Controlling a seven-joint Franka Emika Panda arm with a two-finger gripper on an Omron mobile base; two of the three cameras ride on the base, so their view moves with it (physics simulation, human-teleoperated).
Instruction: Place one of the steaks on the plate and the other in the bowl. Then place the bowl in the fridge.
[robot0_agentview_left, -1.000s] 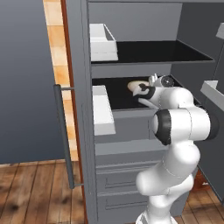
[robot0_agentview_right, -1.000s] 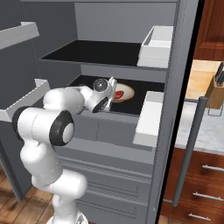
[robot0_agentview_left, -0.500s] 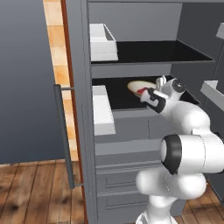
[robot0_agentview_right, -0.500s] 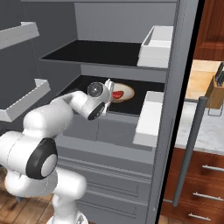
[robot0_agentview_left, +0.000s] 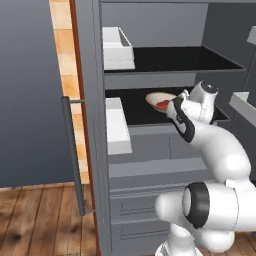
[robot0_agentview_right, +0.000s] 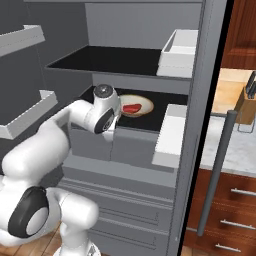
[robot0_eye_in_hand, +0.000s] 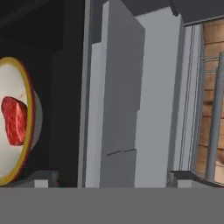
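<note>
On the fridge's (robot0_agentview_right: 200, 75) black middle shelf sits the bowl (robot0_agentview_right: 134, 105) with a red steak (robot0_agentview_right: 131, 107) inside, resting on its own; just in front, the gripper (robot0_eye_in_hand: 112, 177) stands with fingers spread wide apart, holding nothing, the bowl off to one side

The bowl (robot0_agentview_right: 135, 106) sits on the fridge's (robot0_agentview_right: 140, 150) lower inner shelf (robot0_agentview_left: 137, 112), with a steak (robot0_agentview_right: 131, 107) lying in it. Another shelf (robot0_agentview_right: 107, 61) runs above the bowl. A door bin (robot0_agentview_left: 118, 125) hangs left of the bowl, a second bin (robot0_agentview_left: 117, 49) above that one.
</note>
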